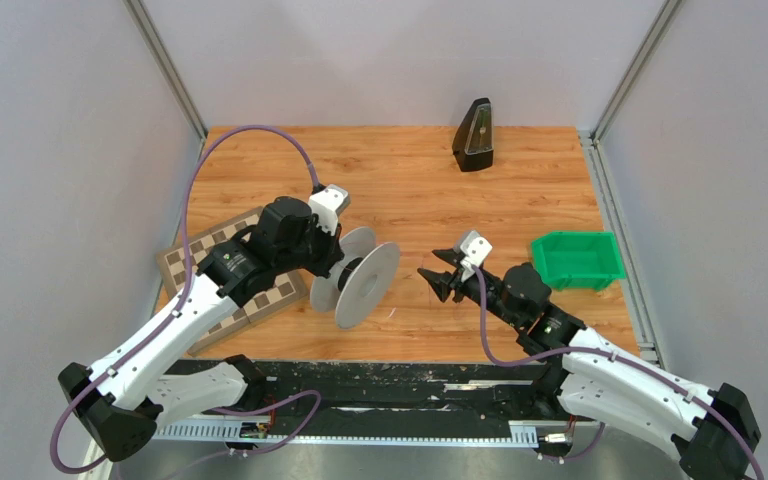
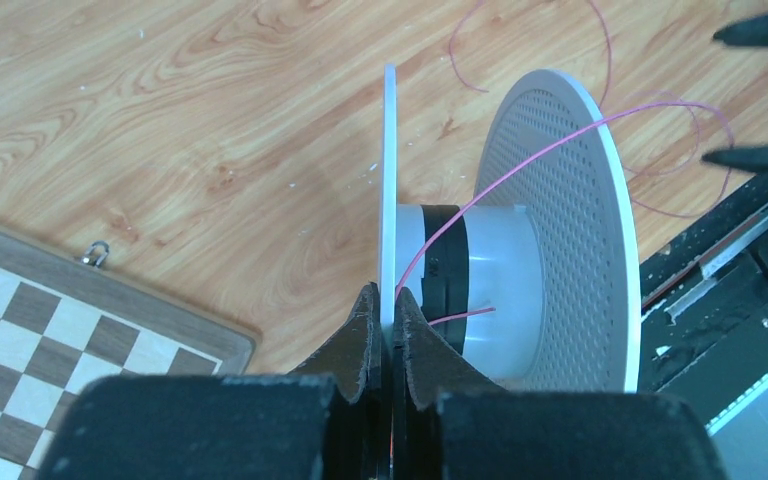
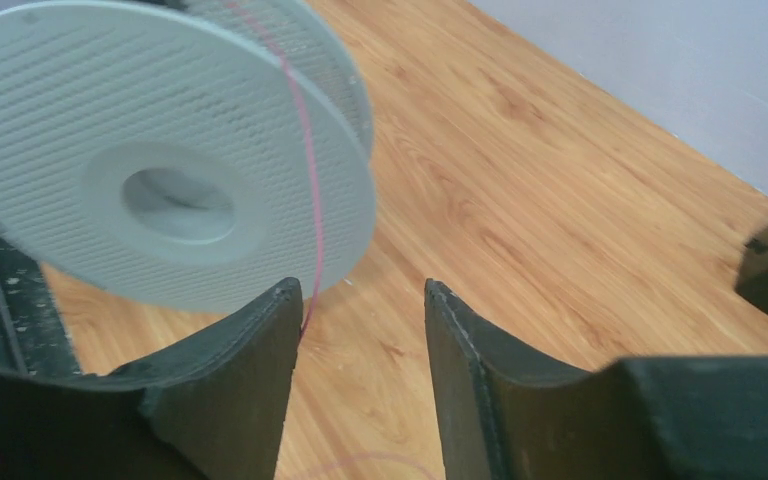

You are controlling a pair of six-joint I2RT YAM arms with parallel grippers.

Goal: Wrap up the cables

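**Two claws, one white spool**

Two arms meet near the middle of the desk [image 1: 410, 190]. The left claw [image 2: 386, 300] is clamped narrow on the rim of the nearer flange of the white spool [image 1: 360, 280], a finger on each face of the disc. The spool hangs in the air with both flanges on edge and its hub level.

A thin pink cable [image 2: 550, 150] leaves the hub and crosses the perforated far flange. It then lies in loose loops on the wood beyond, and a short free end rests against the hub.

The right claw [image 3: 360, 300] is spread wide and holds nothing. It sits just beside the spool and faces the flat side of the flange. In the right wrist view the cable runs down over that flange to the tip of one finger [image 3: 260, 340]; whether they touch I cannot tell.

A chessboard [image 1: 185, 262] lies under the left arm. A green bin [image 1: 577, 260] sits at the right edge, and a black wedge-shaped object [image 1: 475, 135] stands at the far edge.
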